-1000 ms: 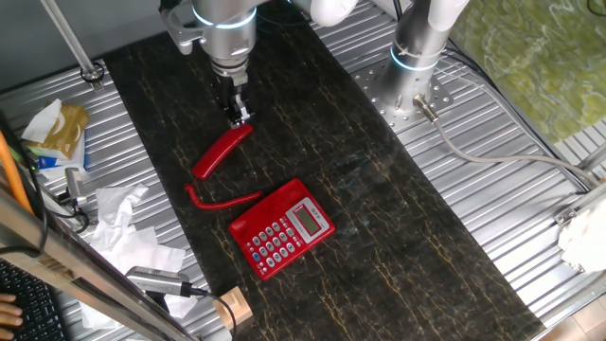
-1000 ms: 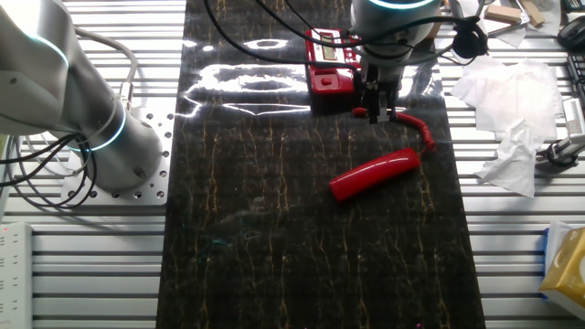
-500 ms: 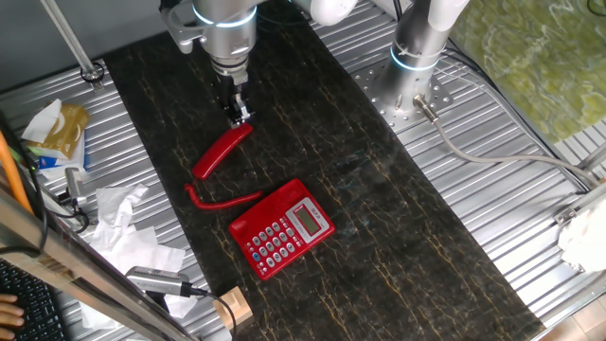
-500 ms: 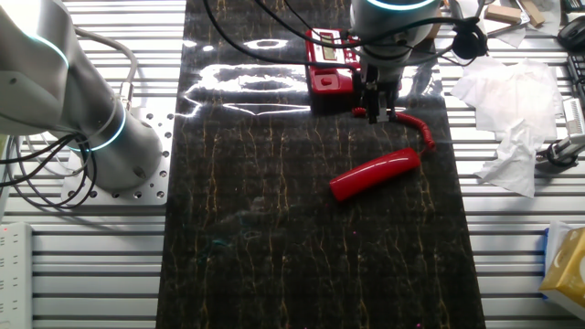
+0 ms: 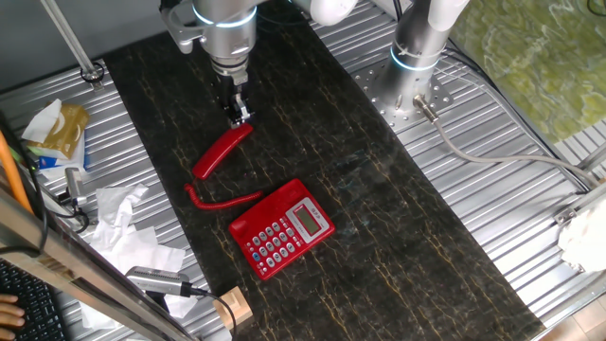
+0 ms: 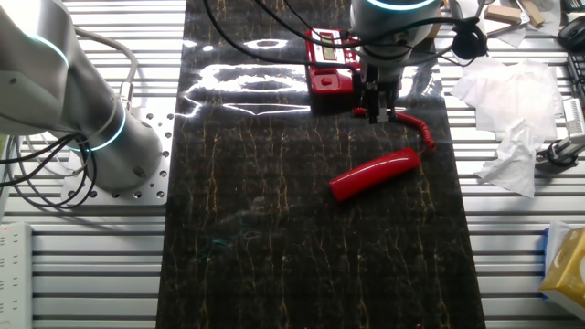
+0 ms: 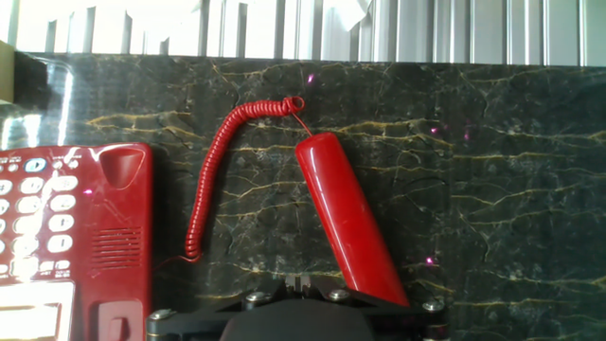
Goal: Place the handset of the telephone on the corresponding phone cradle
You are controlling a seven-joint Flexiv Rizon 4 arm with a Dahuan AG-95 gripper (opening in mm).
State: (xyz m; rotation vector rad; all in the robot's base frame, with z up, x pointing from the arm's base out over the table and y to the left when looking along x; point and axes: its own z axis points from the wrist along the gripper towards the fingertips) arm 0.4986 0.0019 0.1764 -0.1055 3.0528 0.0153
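lying flat on the dark table mat (image 5: 398,237), the handset (image 5: 222,152) sits apart from the telephone (image 5: 282,228), its phone cradle (image 7: 121,237) empty, while the gripper (image 5: 240,116) hangs above its far end, closed and empty. a grasp that near the tip could let the glossy bar pivot or slip, and the coiled cord (image 7: 222,161) between them might snag or drag the base; crumpled paper (image 5: 128,232) lies off the mat, out of the way.
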